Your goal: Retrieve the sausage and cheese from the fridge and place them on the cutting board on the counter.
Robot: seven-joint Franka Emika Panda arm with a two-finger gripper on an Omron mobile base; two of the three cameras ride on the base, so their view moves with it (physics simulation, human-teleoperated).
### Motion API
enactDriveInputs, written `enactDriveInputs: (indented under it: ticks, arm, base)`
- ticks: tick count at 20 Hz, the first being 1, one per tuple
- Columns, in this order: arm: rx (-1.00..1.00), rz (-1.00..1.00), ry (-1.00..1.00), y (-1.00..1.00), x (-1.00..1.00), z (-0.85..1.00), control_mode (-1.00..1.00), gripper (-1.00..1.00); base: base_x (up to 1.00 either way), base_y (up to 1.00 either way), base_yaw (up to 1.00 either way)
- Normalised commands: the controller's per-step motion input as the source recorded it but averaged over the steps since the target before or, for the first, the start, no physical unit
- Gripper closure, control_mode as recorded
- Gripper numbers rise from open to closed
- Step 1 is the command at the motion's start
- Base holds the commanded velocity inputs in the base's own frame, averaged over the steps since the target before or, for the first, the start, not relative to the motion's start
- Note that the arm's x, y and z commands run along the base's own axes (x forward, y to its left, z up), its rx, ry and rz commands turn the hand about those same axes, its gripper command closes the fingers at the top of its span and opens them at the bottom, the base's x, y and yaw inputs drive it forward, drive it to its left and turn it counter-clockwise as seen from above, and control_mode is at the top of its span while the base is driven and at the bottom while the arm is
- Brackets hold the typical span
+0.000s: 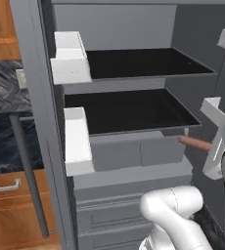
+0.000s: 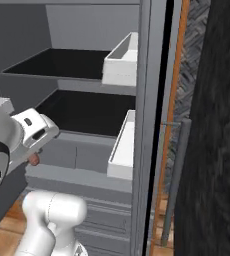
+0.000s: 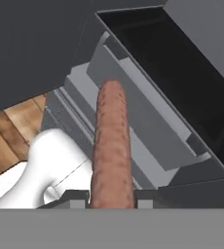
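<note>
Our jaws are clamped on the sausage [image 3: 111, 146], which sticks straight out from between them. We hold it in the air just outside the open fridge [image 1: 134, 146], level with the grey drawers under its lower dark shelf [image 1: 129, 110].

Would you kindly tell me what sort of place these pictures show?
A rendered home kitchen: an open grey fridge with dark shelves, reddish wooden cabinets, and a sausage between the gripper fingers.
</note>
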Motion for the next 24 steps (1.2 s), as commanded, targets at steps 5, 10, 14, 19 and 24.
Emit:
enactDriveInputs:
  ticks: [5, 10, 14, 19, 24]
  arm:
    - [0.0, 0.0, 0.0, 0.0, 0.0, 0.0, 1.0, 1.0]
    - [0.0, 0.0, 0.0, 0.0, 0.0, 0.0, 1.0, 1.0]
    - [0.0, 0.0, 0.0, 0.0, 0.0, 0.0, 1.0, 1.0]
    - [0.0, 0.0, 0.0, 0.0, 0.0, 0.0, 1.0, 1.0]
    - [0.0, 0.0, 0.0, 0.0, 0.0, 0.0, 1.0, 1.0]
  base:
    - [-0.99, 0.14, 0.2]
    - [-0.95, 0.74, 0.58]
    - [-0.38, 0.96, 0.61]
    - [0.01, 1.0, 0.49]
    - [0.62, 1.0, 0.32]
